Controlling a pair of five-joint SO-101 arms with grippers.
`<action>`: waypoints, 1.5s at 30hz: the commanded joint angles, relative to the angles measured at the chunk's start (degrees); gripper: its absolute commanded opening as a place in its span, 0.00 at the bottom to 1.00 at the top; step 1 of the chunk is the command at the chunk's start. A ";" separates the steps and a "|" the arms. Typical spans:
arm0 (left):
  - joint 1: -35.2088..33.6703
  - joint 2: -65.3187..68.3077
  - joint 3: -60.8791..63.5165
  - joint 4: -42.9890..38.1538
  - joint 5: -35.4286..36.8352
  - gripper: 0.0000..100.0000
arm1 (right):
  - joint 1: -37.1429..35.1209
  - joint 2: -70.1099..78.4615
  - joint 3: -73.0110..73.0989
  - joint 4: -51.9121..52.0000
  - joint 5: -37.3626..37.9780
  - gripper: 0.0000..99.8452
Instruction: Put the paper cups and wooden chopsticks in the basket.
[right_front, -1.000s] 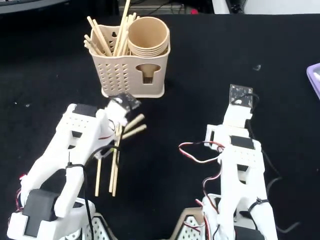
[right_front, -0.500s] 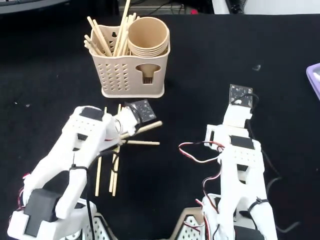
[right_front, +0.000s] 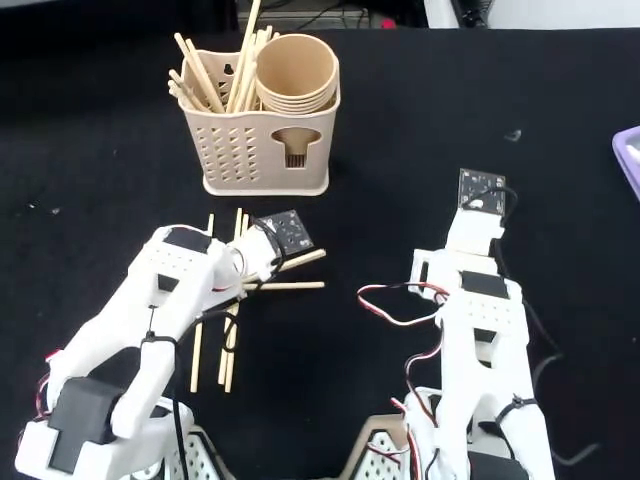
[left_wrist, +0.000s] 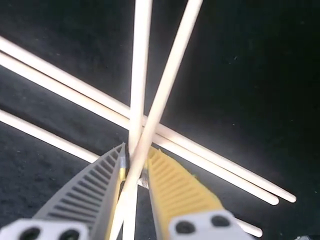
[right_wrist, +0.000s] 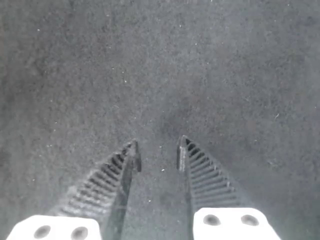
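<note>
Beside the basket (right_front: 250, 160), on its near side, the left gripper (left_wrist: 136, 156) has swung toward the table's middle over the last second, carrying the held chopsticks (left_wrist: 165, 85) with it. It is clamped on two sticks that cross right at its jaws. A second ago the pair pointed out nearly parallel; now they splay, one lying almost level across the black table (right_front: 400, 150). That suggests the grip pivots and the pair may scissor or slip before reaching the basket. The loose chopsticks (right_front: 228, 350) lie where they were, well short of the basket, so more fetching remains. The paper cups (right_front: 297, 75) sit stacked inside the basket beside a bundle of sticks. The right gripper (right_wrist: 157, 150) has not moved and hangs over bare cloth, jaws narrowly parted and empty

From above, the left wrist covers its own fingertips, so whether the pair is clear of the table cannot be told. The arm also hides part of the loose sticks, making their count uncertain
</note>
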 joint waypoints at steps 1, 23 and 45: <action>0.04 -1.41 -0.22 0.00 -0.26 0.07 | 0.62 -1.36 -0.13 -0.88 0.09 0.13; -5.58 -1.14 -0.04 0.00 -0.35 0.13 | 0.62 -1.36 -0.13 -1.05 0.09 0.13; -0.04 -11.96 -6.29 12.92 -0.53 0.03 | 0.62 -1.36 0.40 -1.32 0.09 0.13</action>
